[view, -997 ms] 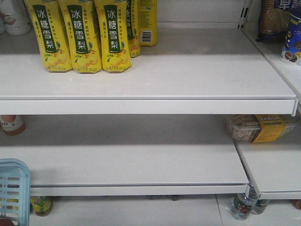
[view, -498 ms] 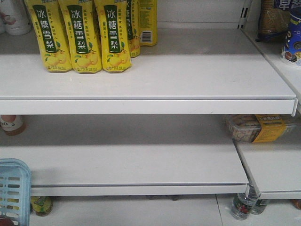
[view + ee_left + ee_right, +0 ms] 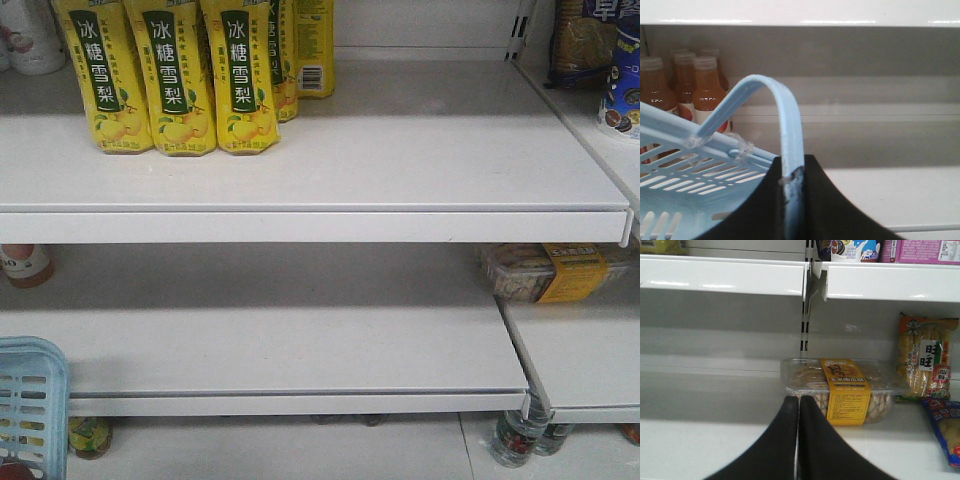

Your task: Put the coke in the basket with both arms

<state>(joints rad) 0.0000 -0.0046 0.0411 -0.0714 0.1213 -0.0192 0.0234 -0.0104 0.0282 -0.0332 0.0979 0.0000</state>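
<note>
The basket [image 3: 30, 405], light blue plastic with slotted sides, shows at the lower left, in front of the lower shelf's [image 3: 300, 345] left end. Its thin handle [image 3: 785, 130] arches up. A bit of red shows at its bottom edge; the coke cannot be made out.

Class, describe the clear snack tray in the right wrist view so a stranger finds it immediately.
Look at the white middle shelf, just ahead of the closed right hand. The clear plastic tray lies flat there; unlike the bagged snacks beside it, it wears a yellow-orange paper band.
</note>
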